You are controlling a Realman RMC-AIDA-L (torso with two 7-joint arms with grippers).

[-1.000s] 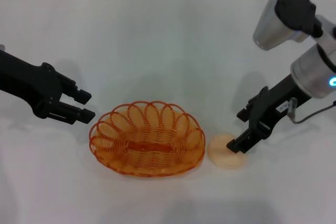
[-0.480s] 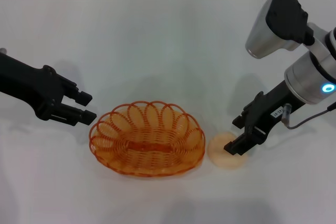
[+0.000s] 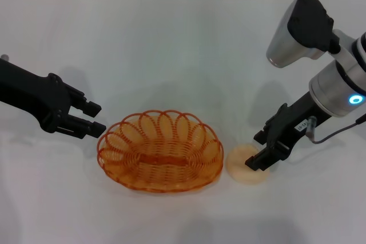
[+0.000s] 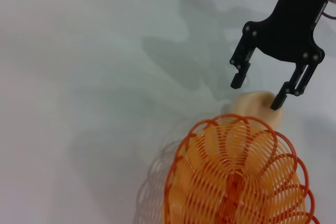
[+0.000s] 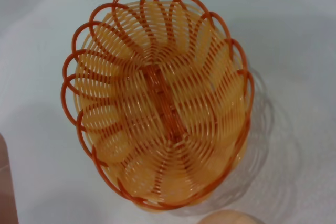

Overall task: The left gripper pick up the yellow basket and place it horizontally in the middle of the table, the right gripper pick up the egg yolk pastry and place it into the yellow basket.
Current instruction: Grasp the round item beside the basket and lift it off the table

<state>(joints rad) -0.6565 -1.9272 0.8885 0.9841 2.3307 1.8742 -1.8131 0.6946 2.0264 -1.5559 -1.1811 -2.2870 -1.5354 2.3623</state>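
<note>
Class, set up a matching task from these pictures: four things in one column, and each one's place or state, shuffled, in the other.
1. left gripper
2. right gripper
3. yellow basket
4. egg yolk pastry

A. lies on the table, beside the basket's right end
B. open, beside the basket's left end, holding nothing
C. empty, on the table
D. open, fingers over the pastry

Pairs: 1-B, 2-D, 3-C, 4-A

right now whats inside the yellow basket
Nothing: the yellow basket holds only its own wire floor, fully visible from above. The egg yolk pastry still lies on the table beside it, under the open right end effector.
</note>
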